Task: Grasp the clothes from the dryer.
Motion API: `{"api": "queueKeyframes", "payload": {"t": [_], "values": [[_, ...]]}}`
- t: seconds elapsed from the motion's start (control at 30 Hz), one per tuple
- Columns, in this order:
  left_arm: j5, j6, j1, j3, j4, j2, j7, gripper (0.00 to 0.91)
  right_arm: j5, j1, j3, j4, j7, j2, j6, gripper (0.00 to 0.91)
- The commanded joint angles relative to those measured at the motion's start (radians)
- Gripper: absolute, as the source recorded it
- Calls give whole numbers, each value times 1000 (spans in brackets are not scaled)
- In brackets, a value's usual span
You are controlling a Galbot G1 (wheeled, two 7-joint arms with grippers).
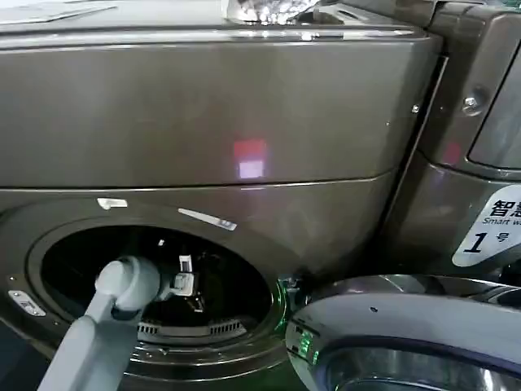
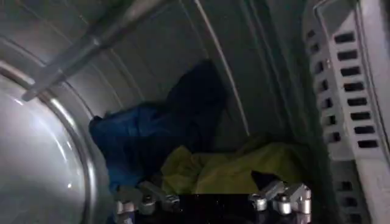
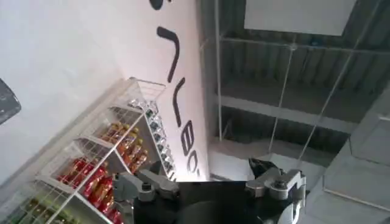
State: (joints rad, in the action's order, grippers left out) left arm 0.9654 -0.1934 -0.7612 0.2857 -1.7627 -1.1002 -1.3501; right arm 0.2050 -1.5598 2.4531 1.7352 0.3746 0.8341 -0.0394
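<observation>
Inside dryer (image 1: 244,122), clothes (image 2: 237,167) lie crosswise before L gripper (image 2: 213,204).

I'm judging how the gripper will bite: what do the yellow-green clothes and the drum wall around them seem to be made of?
The clothes look like soft woven or knit fabric, matte, going by the wrinkles and folds. The dryer's drum wall looks like smooth metal with a dull sheen and raised ribs. The left gripper hangs open over the clothes.

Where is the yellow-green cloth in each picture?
Head view: not to be seen; the left arm reaches into the dryer porthole.
Left wrist view: the clothes lie low in the drum, beside a blue cloth.
Right wrist view: not there; shelves.
Shared landmark: the drum.
</observation>
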Motion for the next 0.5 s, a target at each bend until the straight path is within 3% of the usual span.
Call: {"api": "queueKeyframes", "payload": {"t": [0.03,0.5], "values": [[17,-11,-9,-1,11,-3,-2,907,0,3,-6,4,1,3,0,907],[-7,-29,6,-3,65,-12,-1,907,-1,30,-39,11,8,2,0,907]]}}
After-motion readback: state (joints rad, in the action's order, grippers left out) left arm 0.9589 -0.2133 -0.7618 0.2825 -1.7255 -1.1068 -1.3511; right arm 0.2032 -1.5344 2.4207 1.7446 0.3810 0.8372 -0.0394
